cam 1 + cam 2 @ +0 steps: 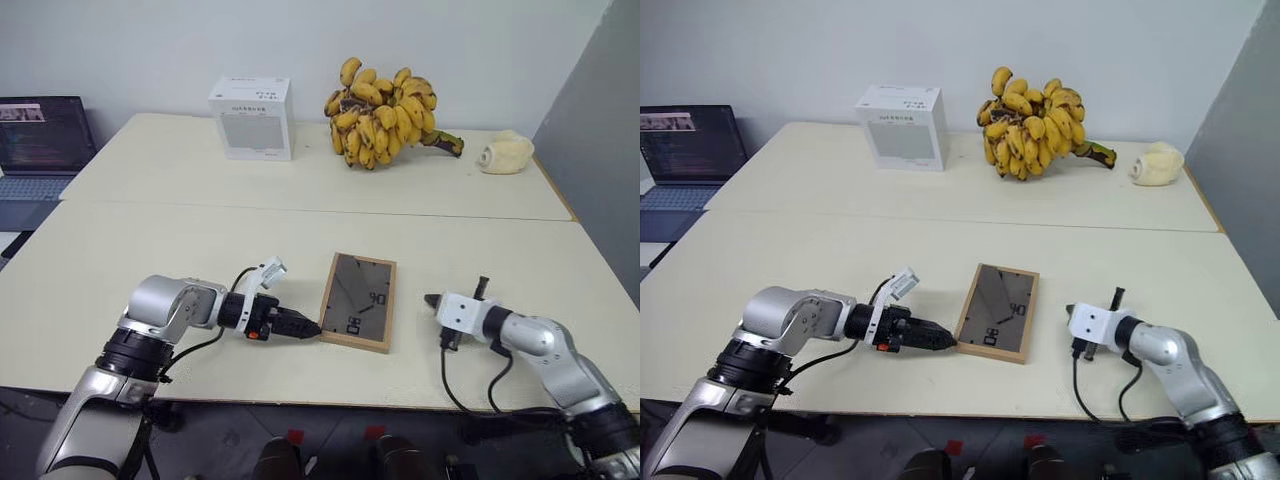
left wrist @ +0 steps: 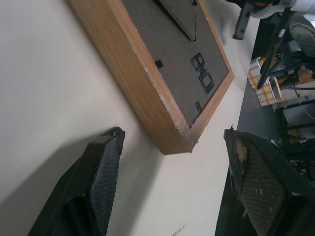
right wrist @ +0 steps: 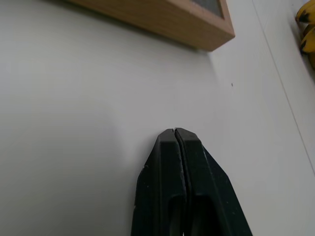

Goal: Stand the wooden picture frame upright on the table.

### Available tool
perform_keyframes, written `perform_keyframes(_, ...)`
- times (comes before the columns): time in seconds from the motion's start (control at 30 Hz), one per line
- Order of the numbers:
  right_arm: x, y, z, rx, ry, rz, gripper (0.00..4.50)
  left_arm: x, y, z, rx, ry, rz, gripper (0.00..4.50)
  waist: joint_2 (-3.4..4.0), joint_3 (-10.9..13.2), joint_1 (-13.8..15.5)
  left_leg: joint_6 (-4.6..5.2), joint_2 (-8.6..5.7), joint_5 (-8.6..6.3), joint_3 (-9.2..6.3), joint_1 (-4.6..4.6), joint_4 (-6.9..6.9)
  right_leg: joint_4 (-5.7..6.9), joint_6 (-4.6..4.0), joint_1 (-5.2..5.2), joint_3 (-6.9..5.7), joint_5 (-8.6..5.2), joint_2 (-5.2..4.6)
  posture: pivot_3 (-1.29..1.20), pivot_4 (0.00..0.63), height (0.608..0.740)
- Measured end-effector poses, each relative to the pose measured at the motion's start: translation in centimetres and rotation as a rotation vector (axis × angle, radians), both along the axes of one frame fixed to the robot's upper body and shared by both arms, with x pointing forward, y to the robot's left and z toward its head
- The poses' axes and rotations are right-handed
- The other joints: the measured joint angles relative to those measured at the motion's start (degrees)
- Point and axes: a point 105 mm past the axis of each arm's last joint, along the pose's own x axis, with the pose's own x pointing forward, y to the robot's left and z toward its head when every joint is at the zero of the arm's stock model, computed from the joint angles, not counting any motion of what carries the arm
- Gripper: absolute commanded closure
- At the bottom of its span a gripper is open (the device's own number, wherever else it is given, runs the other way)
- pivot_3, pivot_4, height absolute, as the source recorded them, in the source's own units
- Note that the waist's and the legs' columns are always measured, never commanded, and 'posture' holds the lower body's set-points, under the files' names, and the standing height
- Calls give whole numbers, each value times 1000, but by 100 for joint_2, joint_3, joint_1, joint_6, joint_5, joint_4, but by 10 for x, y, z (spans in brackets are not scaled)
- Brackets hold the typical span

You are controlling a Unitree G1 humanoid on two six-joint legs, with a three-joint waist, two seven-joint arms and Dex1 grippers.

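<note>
The wooden picture frame (image 1: 360, 300) lies flat on the cream table (image 1: 200, 240) near its front edge, its dark grey-brown back and folded stand facing up. My left gripper (image 1: 305, 328) sits low at the frame's near left corner. In the left wrist view its fingers (image 2: 106, 167) stand open, with that corner of the frame (image 2: 167, 98) just ahead of the gap between them. My right gripper (image 1: 432, 299) is shut and empty, a short way to the right of the frame. The right wrist view has its closed tips (image 3: 174, 132) low over the table, apart from the frame's edge (image 3: 162, 17).
A white box (image 1: 252, 118) and a bunch of bananas (image 1: 385, 112) stand at the back of the table. A cream lump (image 1: 505, 152) lies at the back right. A laptop (image 1: 40, 140) sits off the table's left side. A seam (image 1: 300, 212) crosses the tabletop.
</note>
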Motion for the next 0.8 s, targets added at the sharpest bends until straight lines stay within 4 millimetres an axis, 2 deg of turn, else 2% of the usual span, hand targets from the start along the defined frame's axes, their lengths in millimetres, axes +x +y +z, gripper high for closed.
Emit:
perform_keyframes(0.13, 11, 15, -1, 29, -21, -5, 4500, 3, -9, -2, -21, 10, -2, 1030, 4, -14, 2, 0, 0, 0, -1, 2, 0, 0, -1, 4, 0, 1, 0, 0, 150, 740)
perform_keyframes(0.4, 16, 47, -2, 73, -21, 33, 4500, 6, -19, -2, -45, 31, 5, 1030, 6, -17, -3, 0, 0, 0, -3, 4, 0, 2, -3, 5, -2, 2, 0, 0, 150, 740)
perform_keyframes(0.8, 23, 74, 2, 130, -7, 48, 4500, 10, -37, -2, -103, 74, 65, 1030, 8, -17, 5, 0, -1, 0, -6, 2, 0, 2, -3, 5, -4, 2, 0, 0, 150, 740)
